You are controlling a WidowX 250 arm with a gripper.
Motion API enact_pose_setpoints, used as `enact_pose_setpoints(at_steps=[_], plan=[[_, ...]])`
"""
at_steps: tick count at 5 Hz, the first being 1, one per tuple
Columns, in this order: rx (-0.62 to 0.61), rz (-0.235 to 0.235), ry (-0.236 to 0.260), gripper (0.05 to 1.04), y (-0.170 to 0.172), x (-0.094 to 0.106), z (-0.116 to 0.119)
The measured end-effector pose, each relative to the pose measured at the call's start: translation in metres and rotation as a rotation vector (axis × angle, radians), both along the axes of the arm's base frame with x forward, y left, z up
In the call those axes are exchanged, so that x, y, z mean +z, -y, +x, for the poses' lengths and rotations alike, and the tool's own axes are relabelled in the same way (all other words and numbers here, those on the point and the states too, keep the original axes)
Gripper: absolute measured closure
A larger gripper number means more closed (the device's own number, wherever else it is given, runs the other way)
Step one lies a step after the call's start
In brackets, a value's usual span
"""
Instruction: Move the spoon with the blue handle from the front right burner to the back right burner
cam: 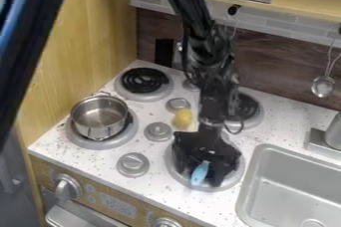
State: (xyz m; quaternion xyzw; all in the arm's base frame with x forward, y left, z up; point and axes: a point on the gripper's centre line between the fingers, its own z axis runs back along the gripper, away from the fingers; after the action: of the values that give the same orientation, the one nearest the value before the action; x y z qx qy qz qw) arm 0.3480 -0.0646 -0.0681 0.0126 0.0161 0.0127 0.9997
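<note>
My fingers are low over the front burner which is nearest to the sink. A small light-blue object, long and with rounded outline, is right at their lower end, at a slant. I cannot tell whether they are spread or pinching it, nor whether it rests on the burner.

I judge that this object is light and rather stiff, maybe of smooth plastic, so it could turn or slip under a hold near one end. The better place to take it is across its narrow sides, near the middle, with gentle and even pressure.

Behind, on the white speckled countertop, there is a rounded yellow object between the burners. The metal pot stands upright on the other front burner, well apart from me.
</note>
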Motion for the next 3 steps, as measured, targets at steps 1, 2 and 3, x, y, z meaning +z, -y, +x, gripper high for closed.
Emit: enact_pose_setpoints(at_steps=[1, 2, 3], plan=[[0.004, -0.006, 0.008, 0.124, 0.0015, -0.0017, 0.0011], [-0.007, -0.011, 0.005, 0.365, 0.0021, -0.003, -0.0002], [-0.039, -0.007, 0.007, 0.472, 0.0012, -0.0019, -0.0003]])
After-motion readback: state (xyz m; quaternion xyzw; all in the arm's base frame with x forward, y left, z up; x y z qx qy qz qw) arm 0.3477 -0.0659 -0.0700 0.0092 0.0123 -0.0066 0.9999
